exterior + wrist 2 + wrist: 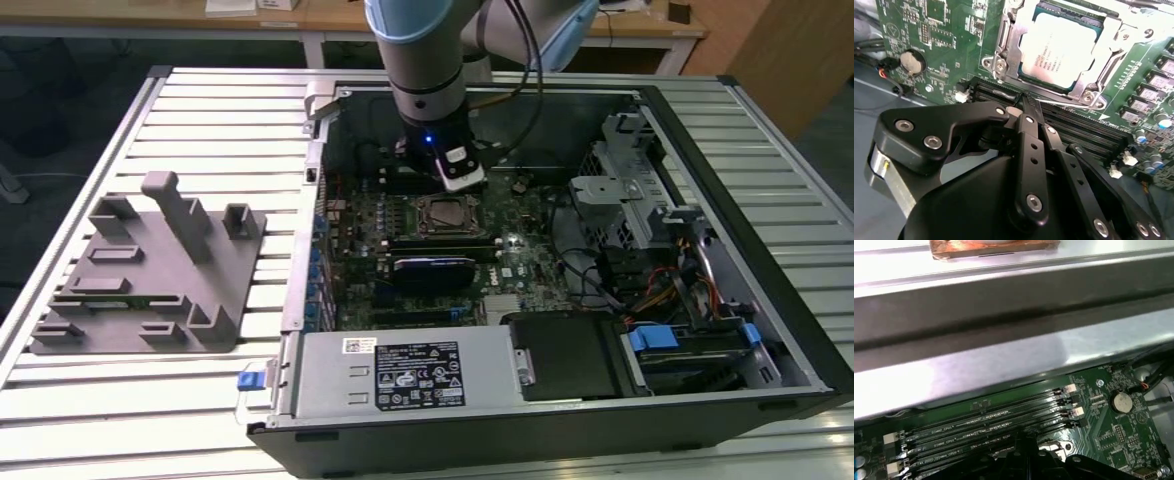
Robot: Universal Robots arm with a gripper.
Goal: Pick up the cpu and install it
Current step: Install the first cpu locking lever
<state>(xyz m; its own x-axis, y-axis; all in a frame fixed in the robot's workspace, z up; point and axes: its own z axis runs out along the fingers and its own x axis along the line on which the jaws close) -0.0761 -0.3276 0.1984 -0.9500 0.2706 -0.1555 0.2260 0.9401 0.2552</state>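
The cpu, a silvery square chip, lies flat in its socket under the metal retention frame on the green motherboard. The exterior view shows the cpu in the middle of the open computer case. My gripper is shut, its black fingertips pressed together with nothing between them. The tips hover just beside the socket's edge, by the thin wire lever and above the memory slots. From the exterior view, the gripper hangs just behind the socket.
The open case's wall surrounds the board. A power supply sits at the front and a drive cage at the exterior view's right. A grey fixture stands on the slatted table at the left. A coin battery lies near the memory slots.
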